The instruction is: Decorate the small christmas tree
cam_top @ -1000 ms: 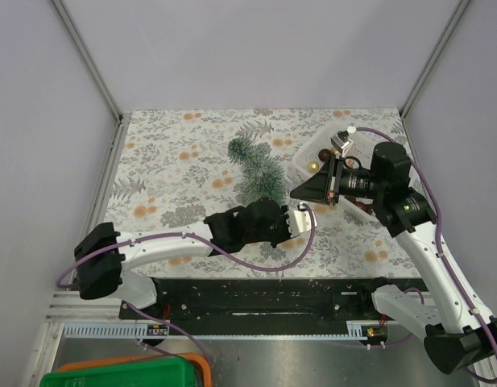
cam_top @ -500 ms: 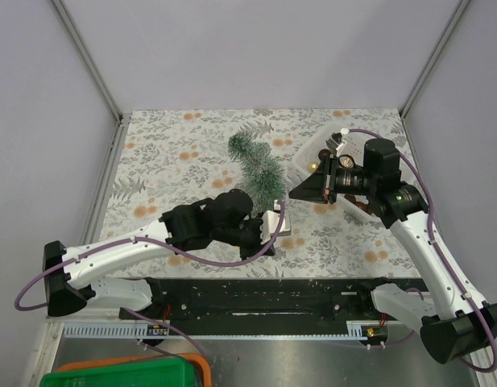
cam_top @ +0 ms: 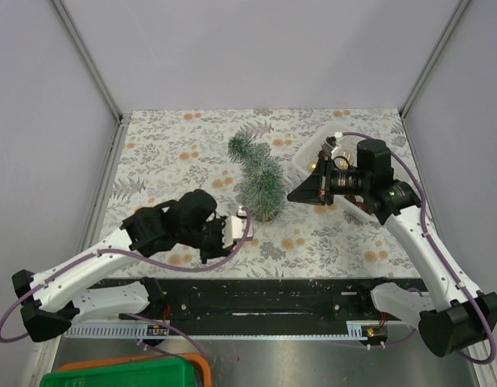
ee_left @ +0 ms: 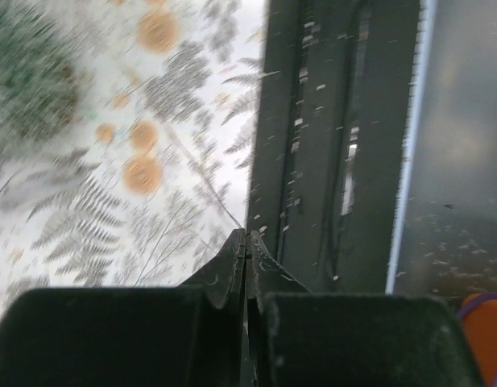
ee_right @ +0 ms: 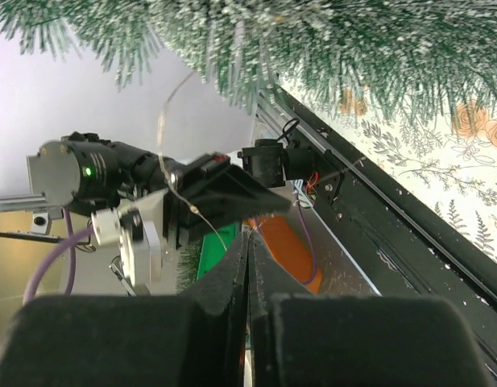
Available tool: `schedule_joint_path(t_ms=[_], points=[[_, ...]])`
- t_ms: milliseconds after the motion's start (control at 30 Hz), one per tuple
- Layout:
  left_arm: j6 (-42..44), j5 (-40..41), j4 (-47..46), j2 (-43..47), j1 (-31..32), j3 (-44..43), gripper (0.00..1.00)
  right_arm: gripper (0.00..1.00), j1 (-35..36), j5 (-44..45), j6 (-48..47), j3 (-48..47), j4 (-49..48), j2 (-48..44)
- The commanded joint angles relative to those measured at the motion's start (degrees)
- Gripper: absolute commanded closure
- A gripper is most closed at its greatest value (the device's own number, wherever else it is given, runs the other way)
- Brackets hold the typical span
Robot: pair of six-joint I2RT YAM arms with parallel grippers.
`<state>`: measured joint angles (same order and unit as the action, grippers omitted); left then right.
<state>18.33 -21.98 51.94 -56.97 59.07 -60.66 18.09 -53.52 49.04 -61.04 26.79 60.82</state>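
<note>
The small christmas tree (cam_top: 260,173), frosted dark green, is in the middle of the patterned table; its bristles fill the top of the right wrist view (ee_right: 329,40). A thin light wire (ee_right: 161,137) with a small bead runs from the tree down to my right gripper (cam_top: 291,196), which is shut on it just right of the tree. My left gripper (cam_top: 246,215) is shut near the tree's foot, in front of it. The wire (ee_left: 206,184) leaves its closed tips toward the tree. The tree's wooden base is hidden.
A clear plastic box (cam_top: 306,155) holding small gold and brown baubles sits at the back right, under the right arm. A black rail (cam_top: 264,294) runs along the table's near edge. A green and orange bin (cam_top: 127,375) stands below, at the front left.
My left gripper has pulled back to the left along the near side of the table, from right of the tree's foot to its left. My right gripper has moved slightly down.
</note>
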Motion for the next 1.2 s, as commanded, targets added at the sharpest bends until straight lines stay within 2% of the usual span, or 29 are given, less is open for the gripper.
schedule_joint_path(t_ms=[0, 300, 467, 633, 700, 767, 800, 833, 867, 967, 1067, 1167], points=[[2.85, 0.71, 6.32, 2.65, -8.95, 1.25, 1.0, 1.0, -0.51, 1.75, -1.75, -0.49, -1.39, 1.41], [8.91, 12.3, 13.61, -0.86, -21.44, -6.21, 1.0, 1.0, -0.51, 4.12, -3.42, 1.7, -0.51, 2.55], [11.55, 13.45, 18.1, -0.16, -29.52, -9.91, 1.0, 1.0, -0.51, 3.33, -3.16, 3.99, -1.91, 3.08], [12.96, 16.61, 20.04, 0.81, -33.31, -14.39, 1.0, 0.99, -0.42, 2.28, -1.06, 5.04, -4.54, 2.03], [12.44, 14.26, 20.04, 0.98, -33.84, -15.1, 1.0, 1.0, -0.25, 1.66, 1.49, 6.62, -7.26, 1.15], [13.83, 7.95, 20.04, 1.51, -33.84, -14.14, 1.0, 1.0, 0.19, 1.57, 4.13, 8.47, -9.99, 0.44], [15.23, 3.65, 19.69, 2.21, -33.76, -12.83, 0.98, 1.0, 0.54, 1.57, 5.44, 9.35, -11.39, 0.01], [16.29, 0.21, 18.21, 3.08, -33.76, -11.51, 0.91, 1.0, 0.89, 1.66, 6.41, 10.05, -12.36, -0.17], [17.0, -1.99, 16.37, 4.31, -33.76, -9.84, 0.73, 1.0, 1.33, 1.75, 7.38, 10.49, -13.33, -0.52], [19.46, -4.13, 9.95, 7.65, -31.4, -4.57, 0.51, 1.0, 1.69, 2.54, 9.84, 11.55, -15.18, -1.49], [20.6, 1.39, 4.94, 7.84, -25.78, 1.06, 0.44, 1.0, 1.78, 2.45, 11.34, 11.73, -16.33, -1.67], [19.03, 3.95, -3.31, 7.05, -24.62, 4.76, 0.42, 1.0, 1.86, 2.63, 11.52, 11.47, -16.41, -1.75]])
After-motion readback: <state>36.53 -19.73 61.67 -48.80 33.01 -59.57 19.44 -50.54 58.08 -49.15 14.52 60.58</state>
